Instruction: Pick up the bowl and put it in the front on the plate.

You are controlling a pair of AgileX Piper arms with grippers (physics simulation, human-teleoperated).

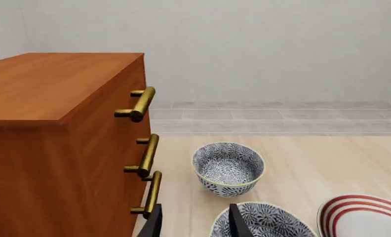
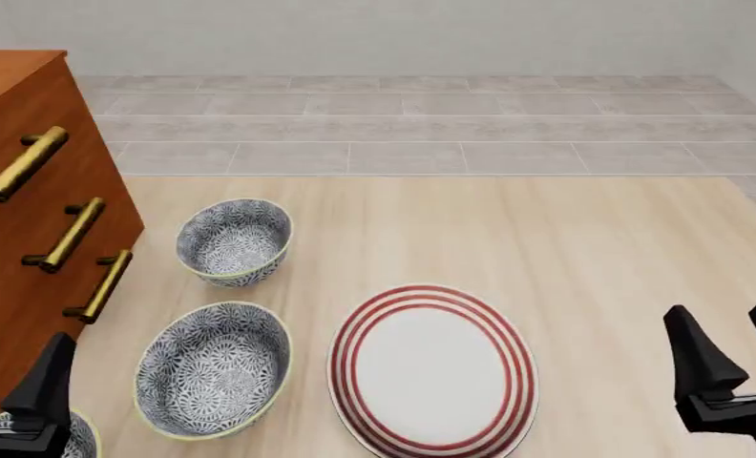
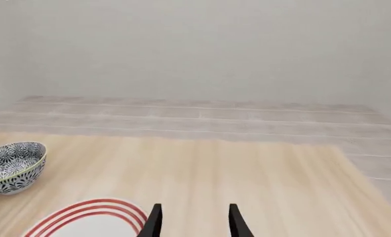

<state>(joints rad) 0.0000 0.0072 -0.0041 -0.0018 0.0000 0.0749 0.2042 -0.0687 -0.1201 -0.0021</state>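
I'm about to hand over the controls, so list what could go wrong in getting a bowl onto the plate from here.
1. Three look-alike bowls sit left of the plate: the far bowl, the middle bowl and the near bowl at the frame edge. The wrong one could be picked.
2. The wooden dresser and its brass handles crowd the left gripper, which might clip them.
3. The bowls lie close together, so a grasp may knock a neighbour.

A pale wood-grain counter (image 2: pixel 582 248) filled the foreground under even, soft light. On its left stood a reddish-brown wooden drawer cabinet (image 2: pixel 22 248) with three brass bar handles (image 2: pixel 70 235). Beyond the counter lay a grey tiled floor (image 2: pixel 416 124), backed by a plain off-white wall (image 3: pixel 202 44).
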